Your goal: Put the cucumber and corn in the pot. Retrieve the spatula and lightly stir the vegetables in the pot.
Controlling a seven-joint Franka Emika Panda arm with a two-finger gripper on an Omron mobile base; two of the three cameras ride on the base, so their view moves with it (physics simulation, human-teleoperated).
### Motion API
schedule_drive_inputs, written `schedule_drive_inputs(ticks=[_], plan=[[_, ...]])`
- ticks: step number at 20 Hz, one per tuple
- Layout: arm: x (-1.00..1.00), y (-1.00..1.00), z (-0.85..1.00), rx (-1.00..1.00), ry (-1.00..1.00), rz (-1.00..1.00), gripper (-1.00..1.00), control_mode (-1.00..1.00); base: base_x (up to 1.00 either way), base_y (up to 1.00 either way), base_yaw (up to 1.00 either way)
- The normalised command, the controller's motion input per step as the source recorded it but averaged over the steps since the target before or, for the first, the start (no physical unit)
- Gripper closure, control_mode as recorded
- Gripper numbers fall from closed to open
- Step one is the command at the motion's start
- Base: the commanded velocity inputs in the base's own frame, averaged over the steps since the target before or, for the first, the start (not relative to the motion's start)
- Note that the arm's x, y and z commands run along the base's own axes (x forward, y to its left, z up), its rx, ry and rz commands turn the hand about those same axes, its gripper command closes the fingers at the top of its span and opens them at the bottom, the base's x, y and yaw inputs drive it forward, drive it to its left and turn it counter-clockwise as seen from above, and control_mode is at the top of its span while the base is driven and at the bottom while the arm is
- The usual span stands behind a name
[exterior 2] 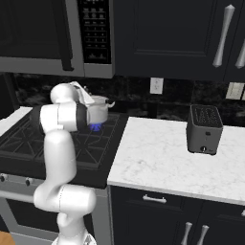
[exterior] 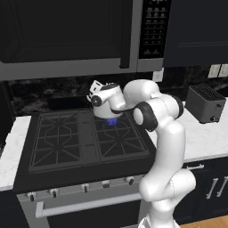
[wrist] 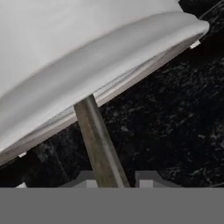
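While the pincer [wrist: 113, 180] hung just above the pot [exterior 2: 99, 109], its fingertips narrowly flanked the spatula [wrist: 98, 140] handle, grip unclear, blade inside the pot, blue flame [exterior: 111, 121] beneath it.

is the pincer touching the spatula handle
Cannot tell. In the hand view the spatula handle runs down between the pincer tips, but the contact point is cut off at the frame's bottom.

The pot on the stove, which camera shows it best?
The right base view: the pot sits on the back burner over a blue flame, its side handle showing beside the arm. In the left base view the end effector covers most of it. The hand view shows its rim close up.
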Motion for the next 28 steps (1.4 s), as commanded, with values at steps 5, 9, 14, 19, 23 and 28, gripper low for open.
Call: schedule_drive_inputs(ticks=[5,9,14,19,23,28], plan=[[0.12,-0.01,-0.55,0.04,0.05,0.0,1.0,-1.0,0.0,0.0,0.0],[-0.13,0.0,-0.26,0.0,0.0,0.0,1.0,-1.0,0.0,0.0,0.0],[-0.17,0.0,-0.13,0.0,0.0,0.0,1.0,-1.0,0.0,0.0,0.0],[-0.08,0.0,0.01,0.0,0.0,0.0,1.0,-1.0,0.0,0.0,0.0],[-0.23,0.0,0.01,0.0,0.0,0.0,1.0,-1.0,0.0,0.0,0.0],[-0.3,0.0,0.15,0.0,-0.02,0.0,1.0,-1.0,0.0,0.0,0.0]])
